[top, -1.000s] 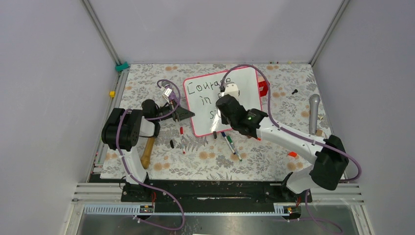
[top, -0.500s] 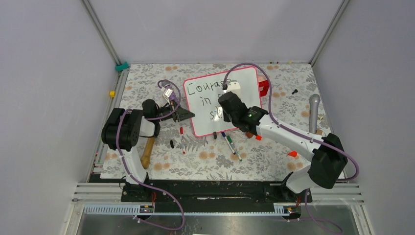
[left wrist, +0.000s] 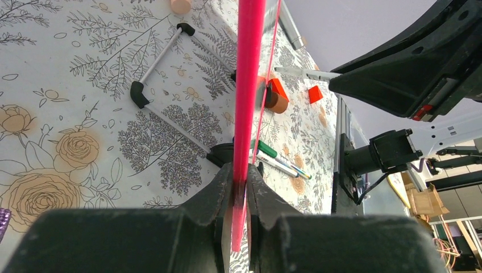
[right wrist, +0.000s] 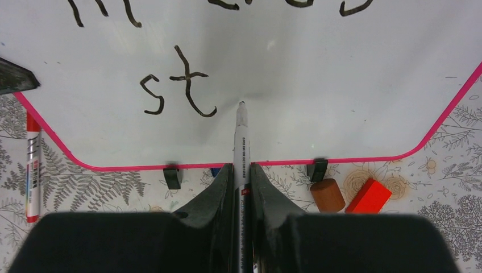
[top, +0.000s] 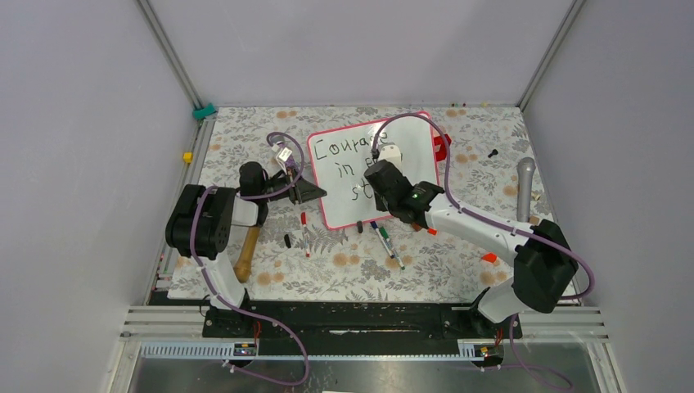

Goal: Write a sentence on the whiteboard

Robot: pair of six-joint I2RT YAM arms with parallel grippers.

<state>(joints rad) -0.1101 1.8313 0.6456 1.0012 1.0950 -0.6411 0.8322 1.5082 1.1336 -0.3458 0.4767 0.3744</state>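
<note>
The whiteboard (top: 413, 135), glossy white with a pink-red frame, stands tilted on the flowered table. The sentence (top: 344, 148) reads "Courage", "in", a word hidden by my arm, then "st" (right wrist: 177, 88). My right gripper (top: 379, 183) is over the board's lower middle, shut on a grey marker (right wrist: 241, 139). The marker's tip touches the board (right wrist: 341, 62) just right of the "t". My left gripper (top: 316, 192) is shut on the board's left frame edge (left wrist: 250, 68); its jaws pinch the pink rim (left wrist: 240, 183).
Loose markers (top: 385, 237) lie near the board's lower edge, and a red-capped one (top: 304, 226) at its left. A brown cylinder (right wrist: 327, 194) and a red block (right wrist: 369, 195) sit below the frame. A wooden handle (top: 244, 254) and a microphone (top: 525, 188) lie on the table.
The right gripper with the marker has shifted slightly down, and a "t" now shows after the "s". The left gripper still holds the board's edge.
</note>
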